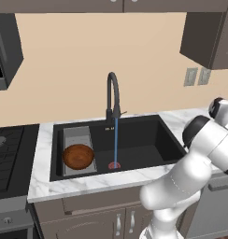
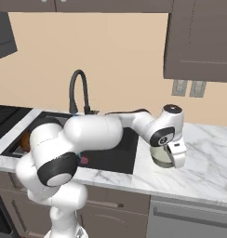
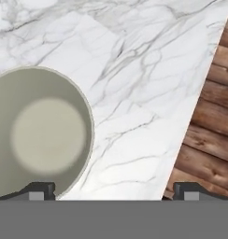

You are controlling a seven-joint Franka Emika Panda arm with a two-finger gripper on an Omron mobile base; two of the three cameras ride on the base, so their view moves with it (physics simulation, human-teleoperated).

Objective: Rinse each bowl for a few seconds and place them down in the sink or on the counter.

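Open gripper (image 3: 111,190) above the pale bowl (image 3: 39,133)

Shift sideways until one finger clears the rim, then descend, pinch the wall, and carry it under the running faucet (image 1: 113,95).

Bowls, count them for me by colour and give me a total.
Reddish-brown bowl, in the sink: 1
Pale cream-grey bowl, on the counter: 1
Total: 2

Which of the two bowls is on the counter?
The pale cream-grey bowl, right of the sink; the reddish-brown bowl lies in the sink's tray.
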